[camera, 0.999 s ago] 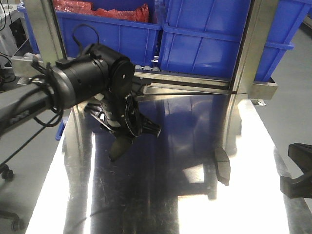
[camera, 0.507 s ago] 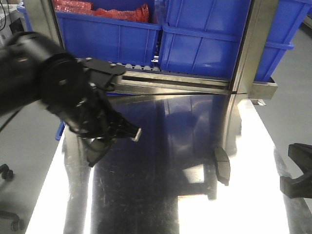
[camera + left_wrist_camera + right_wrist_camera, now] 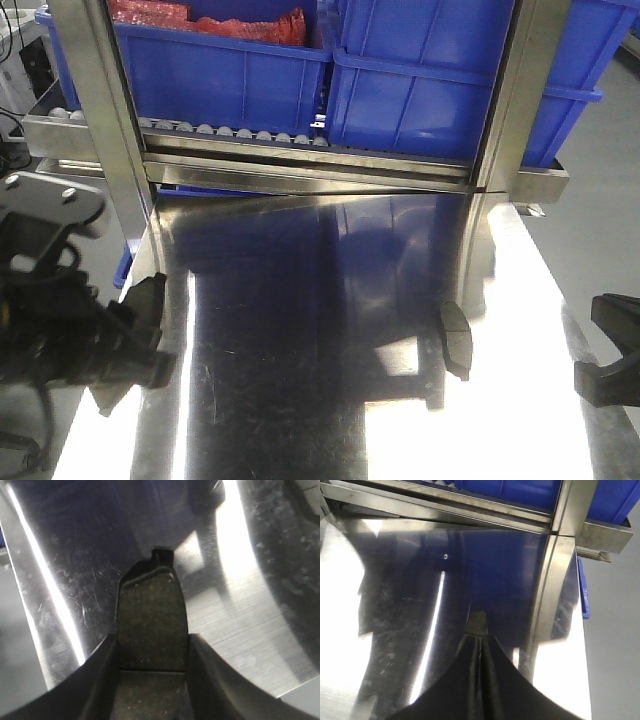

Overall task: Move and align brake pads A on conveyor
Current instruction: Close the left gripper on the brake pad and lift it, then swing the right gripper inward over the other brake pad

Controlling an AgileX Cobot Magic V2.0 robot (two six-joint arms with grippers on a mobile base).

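In the left wrist view a brake pad (image 3: 151, 607) with a grey friction face and a centre groove sits between my left gripper's (image 3: 152, 640) two fingers, which are shut on its sides above the steel table. From the front view the left gripper (image 3: 148, 338) hangs at the table's left edge. A second brake pad (image 3: 455, 338) rests on the table near the right post; it also shows just past the tips of my right gripper (image 3: 480, 636), whose fingers are pressed together. The right gripper's body (image 3: 612, 360) shows at the right edge.
The shiny steel table (image 3: 330, 400) fills the middle. Behind it runs a metal roller rack (image 3: 240, 134) carrying blue bins (image 3: 430, 80), framed by steel posts (image 3: 505, 110). A blue bin corner (image 3: 583, 597) lies beyond the table's right side.
My left arm has swung from the table's middle up and over to its left edge, closer to the camera, with the pad still held. The right gripper and the pad on the table stayed put.
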